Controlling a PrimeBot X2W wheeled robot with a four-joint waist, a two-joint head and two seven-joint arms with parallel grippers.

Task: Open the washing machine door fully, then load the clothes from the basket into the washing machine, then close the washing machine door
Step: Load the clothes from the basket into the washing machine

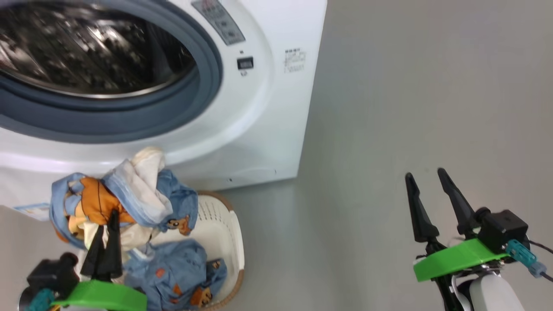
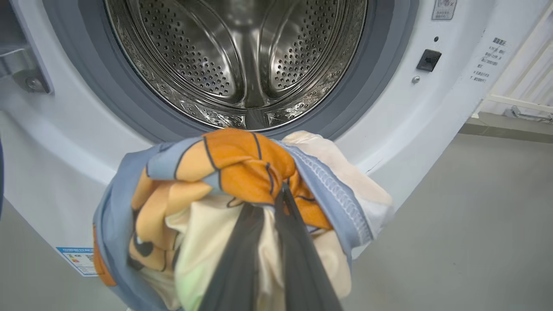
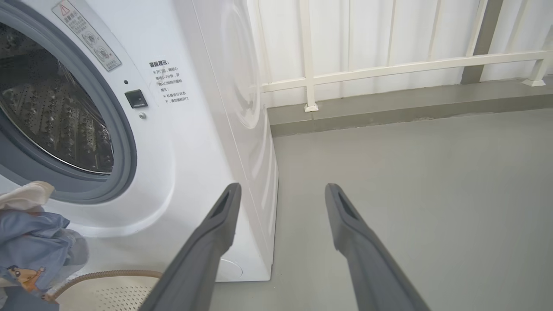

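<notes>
The white washing machine [image 1: 268,108] stands with its grey-ringed mouth uncovered and its steel drum [image 2: 242,56] bare; the washing machine door is out of view. My left gripper [image 1: 108,220] is shut on a bunched piece of the clothes [image 1: 129,194], light blue with orange and cream. It holds that piece above the basket [image 1: 235,242], just below the mouth's lower rim. In the left wrist view the clothes [image 2: 233,164] wrap the left gripper [image 2: 268,198]. More blue fabric [image 1: 173,268] lies in the basket. My right gripper [image 1: 424,172] hangs open over the floor to the right.
Grey floor [image 1: 410,86] spreads to the right of the machine. A white railing [image 3: 389,65] and a low grey kerb run behind it. A blue label [image 2: 77,259] sits on the machine's lower front. The door hinge bracket [image 2: 26,73] shows at the mouth's left.
</notes>
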